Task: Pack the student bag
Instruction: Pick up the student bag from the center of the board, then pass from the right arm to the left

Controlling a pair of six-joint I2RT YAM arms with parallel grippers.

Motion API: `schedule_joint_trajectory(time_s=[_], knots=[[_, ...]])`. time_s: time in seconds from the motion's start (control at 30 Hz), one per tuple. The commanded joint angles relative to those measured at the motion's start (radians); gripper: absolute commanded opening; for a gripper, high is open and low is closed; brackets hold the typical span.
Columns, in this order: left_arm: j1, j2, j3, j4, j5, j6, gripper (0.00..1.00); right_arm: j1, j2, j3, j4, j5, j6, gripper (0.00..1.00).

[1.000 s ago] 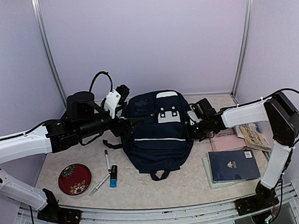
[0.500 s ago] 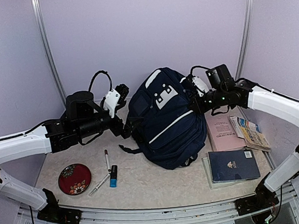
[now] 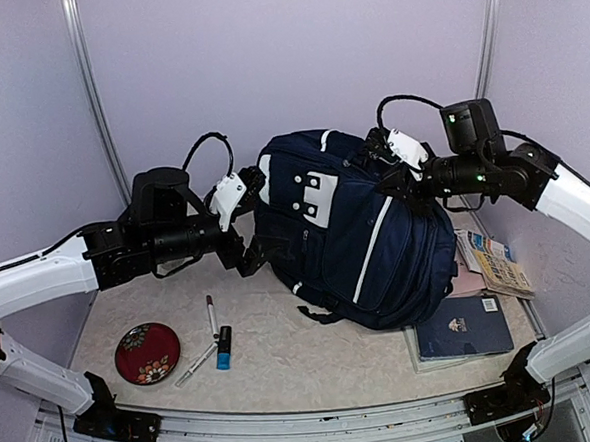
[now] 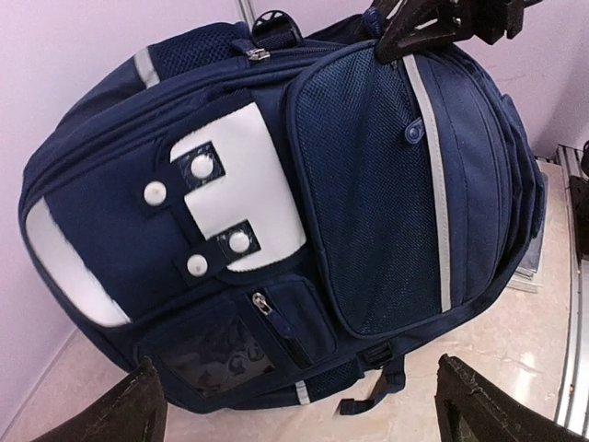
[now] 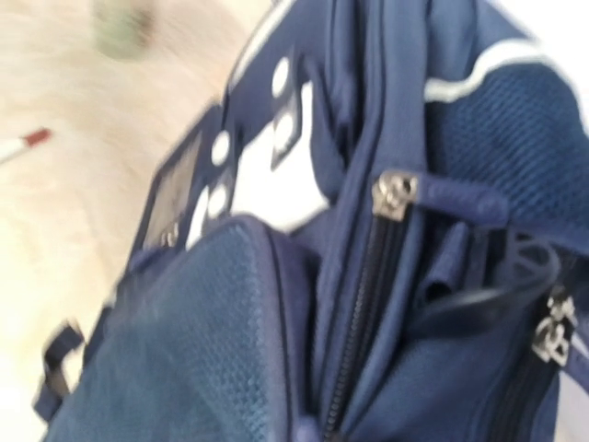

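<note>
The student bag point(image 3: 361, 242) stands tipped up at the back middle of the worktop point(image 3: 284, 367) — right gripper point(image 3: 390, 173) clenched on its top, left gripper point(image 3: 252, 219) gaping beside it. Packing seems barely begun (zips point(image 5: 354, 304) look closed): pens point(image 3: 211, 316) front-left and books point(image 3: 462, 326) at the right edge lie out.

The large navy-blue fabric backpack point(image 3: 356, 227) covers a corner of the flat dark-blue book point(image 3: 467, 336); the right wrist view is smeared with blur
</note>
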Motion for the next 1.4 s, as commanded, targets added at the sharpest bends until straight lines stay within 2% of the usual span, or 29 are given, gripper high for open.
schedule_joint_trajectory(time_s=[0.0, 0.23, 0.4, 0.5, 0.57, 0.7, 0.8, 0.83, 0.87, 0.93, 1.03, 1.07, 1.1, 1.13, 1.2, 1.27, 1.37], knots=[[-0.002, -0.001, 0.142, -0.168, 0.094, 0.038, 0.99, 0.120, -0.092, -0.015, 0.214, -0.029, -0.185, 0.00], [0.050, -0.012, 0.246, -0.306, 0.260, 0.027, 0.99, 0.332, -0.105, -0.152, 0.288, 0.102, -0.304, 0.00], [0.047, 0.009, 0.326, -0.378, 0.152, 0.055, 0.99, 0.471, -0.051, -0.182, 0.270, 0.214, -0.385, 0.00], [0.025, 0.041, 0.360, -0.471, 0.111, 0.121, 0.99, 0.504, -0.022, -0.180, 0.256, 0.232, -0.405, 0.00], [0.007, 0.048, 0.331, -0.493, 0.054, 0.150, 0.99, 0.511, -0.010, -0.175, 0.246, 0.227, -0.407, 0.00], [-0.001, 0.033, 0.255, -0.454, -0.015, 0.181, 0.99, 0.521, -0.009, -0.186, 0.237, 0.222, -0.417, 0.00], [-0.001, 0.037, 0.207, -0.380, -0.121, 0.202, 0.99, 0.521, -0.028, -0.213, 0.269, 0.220, -0.427, 0.00], [0.001, 0.039, 0.196, -0.370, -0.136, 0.208, 0.96, 0.522, -0.041, -0.233, 0.288, 0.217, -0.428, 0.00], [0.002, 0.041, 0.194, -0.371, -0.128, 0.209, 0.90, 0.521, -0.057, -0.248, 0.308, 0.211, -0.428, 0.00], [0.002, 0.043, 0.205, -0.397, -0.060, 0.207, 0.65, 0.521, -0.092, -0.285, 0.352, 0.206, -0.428, 0.00], [-0.003, 0.023, 0.196, -0.389, 0.086, 0.202, 0.16, 0.522, -0.150, -0.346, 0.432, 0.206, -0.407, 0.00], [-0.005, 0.012, 0.177, -0.363, 0.103, 0.194, 0.04, 0.521, -0.164, -0.360, 0.454, 0.206, -0.395, 0.00], [-0.007, 0.001, 0.156, -0.338, 0.109, 0.180, 0.00, 0.521, -0.178, -0.366, 0.471, 0.206, -0.386, 0.00], [-0.008, -0.007, 0.139, -0.321, 0.111, 0.173, 0.00, 0.521, -0.186, -0.361, 0.478, 0.170, -0.365, 0.08], [-0.009, -0.004, 0.134, -0.308, 0.110, 0.158, 0.00, 0.522, -0.189, -0.313, 0.463, 0.100, -0.285, 0.42], [-0.010, 0.001, 0.138, -0.292, 0.095, 0.141, 0.00, 0.521, -0.181, -0.241, 0.440, 0.031, -0.188, 0.69], [-0.010, -0.004, 0.122, -0.244, 0.068, 0.130, 0.00, 0.518, -0.154, -0.120, 0.404, -0.015, -0.028, 0.84]])
